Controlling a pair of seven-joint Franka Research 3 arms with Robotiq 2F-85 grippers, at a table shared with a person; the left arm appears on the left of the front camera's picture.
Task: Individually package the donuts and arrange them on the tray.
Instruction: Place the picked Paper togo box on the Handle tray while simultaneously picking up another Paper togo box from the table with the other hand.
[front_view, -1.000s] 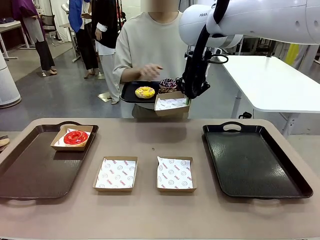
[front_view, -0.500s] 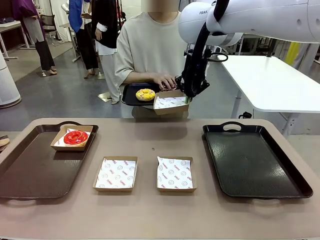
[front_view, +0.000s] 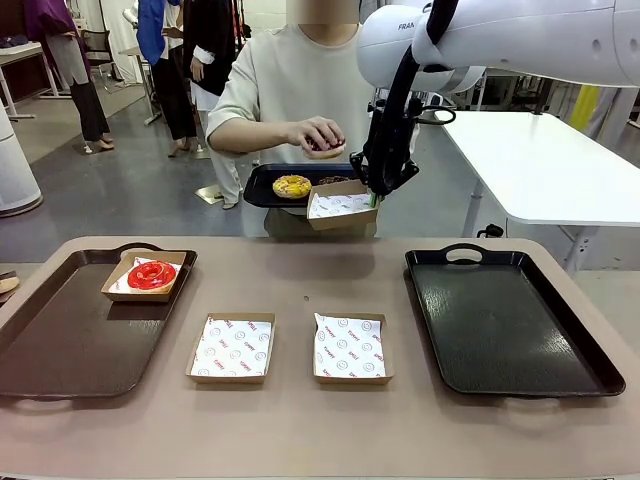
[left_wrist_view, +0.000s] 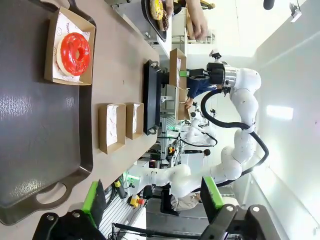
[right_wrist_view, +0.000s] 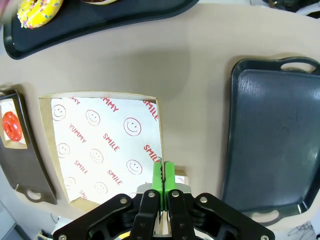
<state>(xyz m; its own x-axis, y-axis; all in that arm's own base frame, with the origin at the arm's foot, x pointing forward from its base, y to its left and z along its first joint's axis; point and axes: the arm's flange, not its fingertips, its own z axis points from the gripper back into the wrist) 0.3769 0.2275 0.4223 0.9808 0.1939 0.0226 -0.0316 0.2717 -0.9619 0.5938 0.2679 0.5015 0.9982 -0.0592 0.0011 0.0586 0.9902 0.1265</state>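
Note:
My right gripper (front_view: 377, 190) is raised beyond the table's far edge, shut on the rim of a paper-lined cardboard box (front_view: 342, 206); in the right wrist view the right gripper (right_wrist_view: 163, 181) pinches the edge of that box (right_wrist_view: 102, 145). The person holds a small black tray (front_view: 262, 188) carrying the yellow donut (front_view: 291, 186) and a dark donut (front_view: 333, 181). Their hand (front_view: 315, 133) holds another dark donut (front_view: 326, 151) above the box. The red donut (front_view: 151, 275) lies in a box on the left tray (front_view: 60, 345). My left gripper (left_wrist_view: 152, 200) is open and holds nothing, off beyond the left tray.
Two empty paper-lined boxes (front_view: 232, 347) (front_view: 349, 348) sit side by side at the middle of the table. A dark tray (front_view: 505, 320) lies bare at the right. Other people stand far behind at the left.
The person's hand reached down to the small tray, picked up the sprinkled dark donut and raised it above the box. My right arm has stayed almost still with the box.

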